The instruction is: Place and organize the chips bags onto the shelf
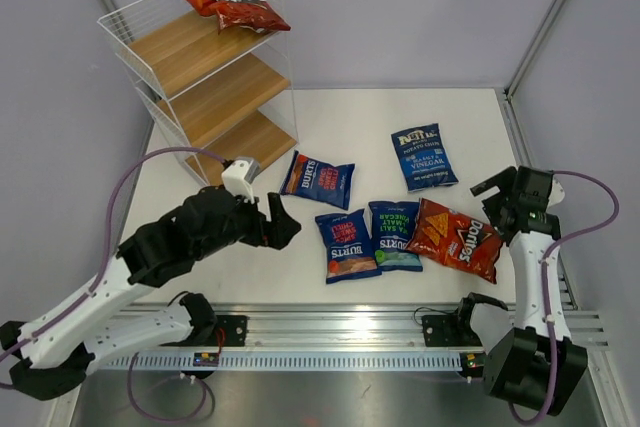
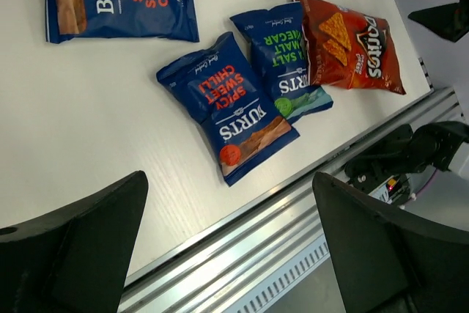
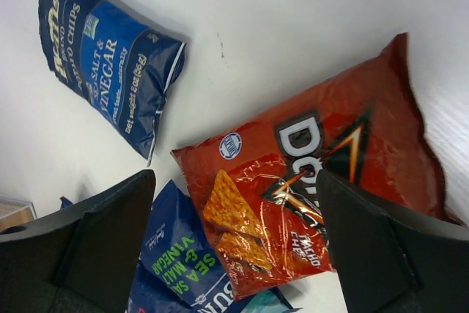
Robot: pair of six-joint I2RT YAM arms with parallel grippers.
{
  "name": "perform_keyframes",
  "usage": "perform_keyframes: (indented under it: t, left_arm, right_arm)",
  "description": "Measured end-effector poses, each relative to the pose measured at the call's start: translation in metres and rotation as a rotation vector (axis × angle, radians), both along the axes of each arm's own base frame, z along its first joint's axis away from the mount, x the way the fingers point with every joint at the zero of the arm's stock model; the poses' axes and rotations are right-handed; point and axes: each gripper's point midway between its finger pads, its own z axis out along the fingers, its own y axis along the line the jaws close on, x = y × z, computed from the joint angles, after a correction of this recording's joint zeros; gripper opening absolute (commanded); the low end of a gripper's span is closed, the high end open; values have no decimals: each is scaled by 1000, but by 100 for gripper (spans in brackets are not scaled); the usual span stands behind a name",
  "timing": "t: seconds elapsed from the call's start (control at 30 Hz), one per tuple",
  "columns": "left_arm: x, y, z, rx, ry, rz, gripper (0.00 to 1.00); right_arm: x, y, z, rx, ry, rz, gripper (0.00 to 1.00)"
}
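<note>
The white wire shelf (image 1: pixel 176 75) stands at the far left with one red Doritos bag (image 1: pixel 228 0) lying on its top. On the table lie a Kettle bag (image 1: pixel 423 156), a Burts chilli bag (image 1: pixel 317 179), a second Burts chilli bag (image 1: pixel 346 245), a Burts sea salt bag (image 1: pixel 394 234) and a second Doritos bag (image 1: pixel 457 237). My left gripper (image 1: pixel 281 222) is open and empty, left of the second chilli bag (image 2: pixel 227 104), over the table's near edge (image 2: pixel 229 181). My right gripper (image 1: pixel 490 205) is open and empty, above the table Doritos bag (image 3: pixel 315 181).
A metal rail (image 1: pixel 330 327) runs along the near table edge with both arm bases on it. Grey walls close in the table at the back and sides. The Kettle bag also shows in the right wrist view (image 3: pixel 110 56).
</note>
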Motion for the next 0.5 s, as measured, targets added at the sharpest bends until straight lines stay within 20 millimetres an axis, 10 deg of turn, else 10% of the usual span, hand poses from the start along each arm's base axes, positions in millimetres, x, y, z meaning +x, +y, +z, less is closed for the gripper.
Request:
perform_keyframes:
  t: [0.23, 0.5]
  left_arm:
    - [-22, 25, 1, 10, -81, -80, 99]
    - [-28, 35, -36, 78, -93, -118, 99]
  right_arm:
    - [-31, -39, 28, -154, 8, -165, 99]
    - [-49, -59, -14, -59, 154, -236, 100]
